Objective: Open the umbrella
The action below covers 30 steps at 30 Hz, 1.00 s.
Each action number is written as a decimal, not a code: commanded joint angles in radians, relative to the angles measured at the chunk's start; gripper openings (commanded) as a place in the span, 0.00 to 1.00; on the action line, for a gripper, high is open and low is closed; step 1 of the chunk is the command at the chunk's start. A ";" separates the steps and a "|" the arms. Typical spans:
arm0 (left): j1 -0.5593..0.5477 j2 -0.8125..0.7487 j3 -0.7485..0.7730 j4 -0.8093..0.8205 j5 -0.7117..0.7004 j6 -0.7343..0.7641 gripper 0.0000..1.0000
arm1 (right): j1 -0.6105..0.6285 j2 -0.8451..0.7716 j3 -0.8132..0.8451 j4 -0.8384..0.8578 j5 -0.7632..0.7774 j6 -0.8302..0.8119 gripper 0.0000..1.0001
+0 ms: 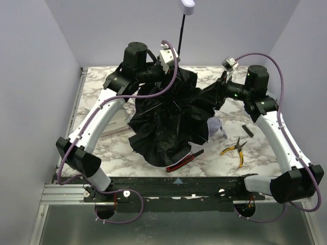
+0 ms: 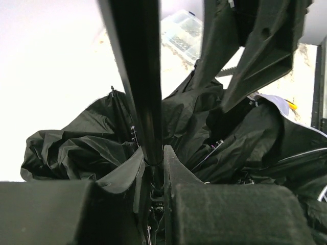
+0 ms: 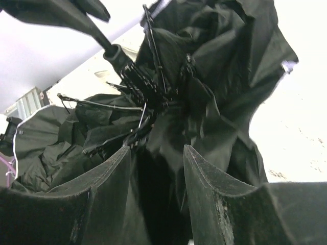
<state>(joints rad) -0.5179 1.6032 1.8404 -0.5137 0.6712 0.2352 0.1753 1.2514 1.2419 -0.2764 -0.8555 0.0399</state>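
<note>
Umbrella point(image 1: 168, 125), worktop point(image 1: 214, 155) centre: shaft point(image 2: 138, 76) extended, canopy point(image 1: 153, 138) half-spread, slack, not locked. Left gripper point(image 2: 155, 158) closed on shaft; right gripper point(image 3: 157, 153) parted around canopy, hold unclear.

The umbrella point(image 1: 166, 125) shows crumpled black lining, a black shaft and a pale lavender handle, on a white table point(image 1: 214, 158) veined in grey marble, with yellow-handled pliers point(image 1: 234, 149), a red-and-black knife point(image 1: 181, 162), and purple cables point(image 1: 153, 95) along white-and-black arms point(image 1: 104, 120).
</note>
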 commanded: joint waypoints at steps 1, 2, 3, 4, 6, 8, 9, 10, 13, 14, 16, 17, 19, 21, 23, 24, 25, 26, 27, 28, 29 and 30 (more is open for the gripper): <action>-0.039 -0.004 -0.018 0.090 0.028 -0.022 0.00 | 0.046 0.044 0.035 0.053 -0.011 -0.029 0.48; -0.042 0.000 -0.016 0.097 0.029 -0.033 0.00 | 0.055 0.056 0.038 0.054 -0.013 -0.030 0.48; -0.047 0.003 -0.011 0.099 0.031 -0.039 0.00 | 0.069 0.064 0.039 0.057 -0.013 -0.044 0.48; -0.048 0.007 -0.004 0.103 0.031 -0.046 0.00 | 0.080 0.075 0.034 0.058 -0.013 -0.067 0.48; -0.051 0.016 0.017 0.106 0.041 -0.063 0.00 | 0.108 0.090 0.011 0.061 -0.007 -0.105 0.51; -0.053 0.030 0.051 0.095 0.051 -0.074 0.00 | 0.129 0.104 -0.020 0.062 -0.007 -0.146 0.62; -0.055 0.040 0.067 0.081 0.057 -0.074 0.00 | 0.135 0.115 -0.032 0.056 -0.007 -0.173 0.67; -0.055 0.048 0.085 0.071 0.061 -0.073 0.00 | 0.137 0.123 -0.048 0.047 -0.008 -0.196 0.71; -0.055 0.054 0.106 0.054 0.070 -0.056 0.00 | 0.137 0.149 -0.084 0.002 0.052 -0.304 0.76; -0.055 0.052 0.108 0.051 0.065 -0.043 0.00 | 0.138 0.154 -0.094 -0.012 0.087 -0.338 0.77; -0.048 0.046 0.114 0.052 0.055 -0.030 0.00 | 0.131 0.157 -0.126 -0.034 0.154 -0.391 0.78; -0.042 0.048 0.120 0.052 0.055 -0.026 0.00 | 0.119 0.157 -0.145 -0.036 0.165 -0.403 0.79; -0.036 0.051 0.141 0.044 0.050 -0.005 0.00 | 0.095 0.156 -0.170 -0.048 0.156 -0.416 0.80; -0.034 0.053 0.159 0.029 0.044 0.050 0.00 | 0.089 0.152 -0.174 -0.070 0.144 -0.423 0.81; -0.034 0.050 0.164 0.017 0.039 0.111 0.00 | 0.088 0.137 -0.166 -0.076 0.125 -0.402 0.84; -0.036 0.048 0.164 0.011 0.037 0.141 0.00 | 0.087 0.130 -0.152 -0.077 0.112 -0.378 0.85; -0.036 0.045 0.163 0.007 0.032 0.184 0.00 | 0.087 0.122 -0.136 -0.076 0.103 -0.353 0.86; -0.037 0.039 0.160 0.004 0.027 0.219 0.00 | 0.087 0.117 -0.110 -0.075 0.096 -0.318 0.87; -0.039 0.032 0.152 0.005 0.020 0.260 0.00 | 0.087 0.112 -0.086 -0.075 0.096 -0.275 0.87; -0.040 0.024 0.145 0.010 0.013 0.295 0.00 | 0.087 0.108 -0.055 -0.071 0.097 -0.244 0.88; -0.043 0.015 0.135 0.019 0.002 0.332 0.00 | 0.086 0.103 -0.026 -0.068 0.100 -0.199 0.88; -0.045 0.008 0.129 0.026 -0.009 0.362 0.00 | 0.084 0.098 -0.005 -0.058 0.106 -0.160 0.89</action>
<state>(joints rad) -0.5587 1.6680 1.9614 -0.5304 0.6903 0.3912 0.2646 1.3983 1.1290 -0.3477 -0.7490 -0.2596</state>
